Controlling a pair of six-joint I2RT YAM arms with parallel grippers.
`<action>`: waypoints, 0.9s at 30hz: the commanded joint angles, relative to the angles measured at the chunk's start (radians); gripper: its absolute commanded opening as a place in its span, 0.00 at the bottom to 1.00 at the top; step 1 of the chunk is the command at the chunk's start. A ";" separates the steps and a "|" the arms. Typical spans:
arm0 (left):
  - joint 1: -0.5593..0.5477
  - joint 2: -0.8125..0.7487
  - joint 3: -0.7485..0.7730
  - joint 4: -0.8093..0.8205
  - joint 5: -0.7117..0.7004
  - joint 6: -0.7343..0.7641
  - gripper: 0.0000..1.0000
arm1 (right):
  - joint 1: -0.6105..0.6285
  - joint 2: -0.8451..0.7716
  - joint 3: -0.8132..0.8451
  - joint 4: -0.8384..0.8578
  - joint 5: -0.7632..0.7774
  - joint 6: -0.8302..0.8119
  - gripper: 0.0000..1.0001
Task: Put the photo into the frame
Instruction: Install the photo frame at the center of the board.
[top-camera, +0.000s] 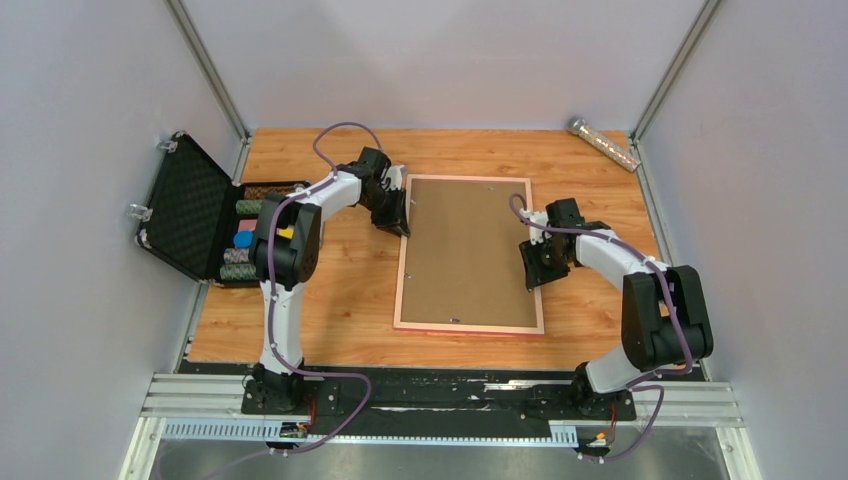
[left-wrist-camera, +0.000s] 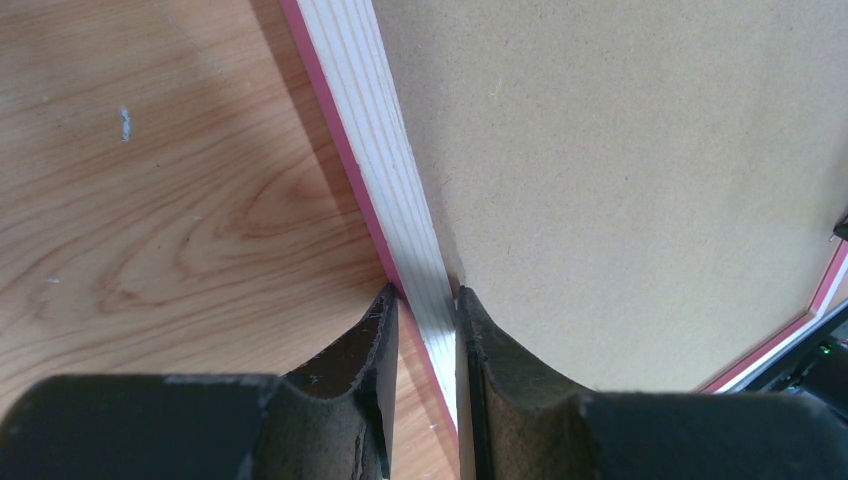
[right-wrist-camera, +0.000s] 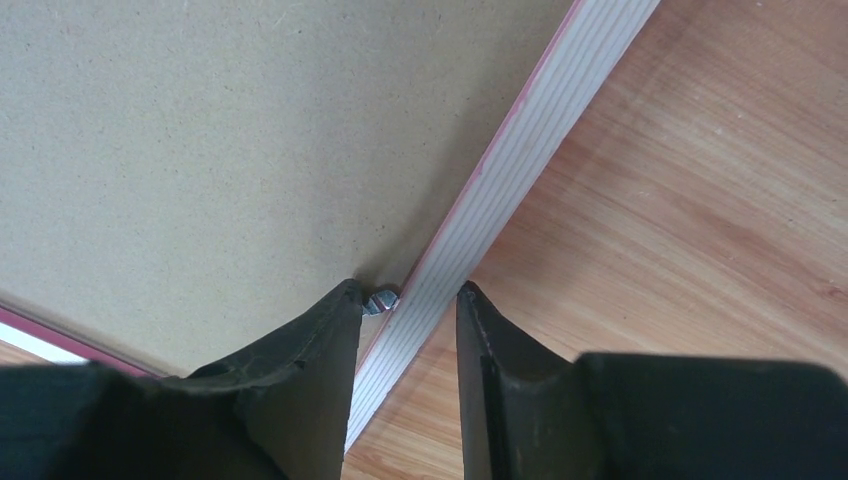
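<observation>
Beside the open case (top-camera: 200, 215), left tool (left-wrist-camera: 426, 300) clamps the frame (left-wrist-camera: 365, 130); right tool (right-wrist-camera: 408, 290) straddles it, grip unclear.

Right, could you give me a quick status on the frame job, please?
Left gripper clamped on left rail of the frame. Right gripper straddling right rail, grip unclear. Backing board in the frame; photo not visible.

**Frame** (top-camera: 468, 327): large, rectangular, thin-railed. It lies flat at the middle of the wooden table (top-camera: 330, 290), back side up, with its long sides running away from the near edge. The back of the rails shows pale, finely lined wood, and the outer edge is pink. A plain brown board (top-camera: 465, 250) fills the opening and sits within the rails. A small metal tab (right-wrist-camera: 381, 301) rests on the board at the inner edge of the right rail.
</observation>
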 joint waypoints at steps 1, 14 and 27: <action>0.023 -0.007 -0.009 0.024 -0.045 0.041 0.00 | 0.007 0.009 0.018 0.036 0.024 -0.010 0.36; 0.027 -0.004 -0.007 0.024 -0.043 0.038 0.00 | 0.006 -0.018 0.010 0.002 0.002 -0.080 0.31; 0.033 -0.006 -0.007 0.023 -0.045 0.036 0.00 | 0.008 -0.008 0.016 -0.036 -0.037 -0.194 0.31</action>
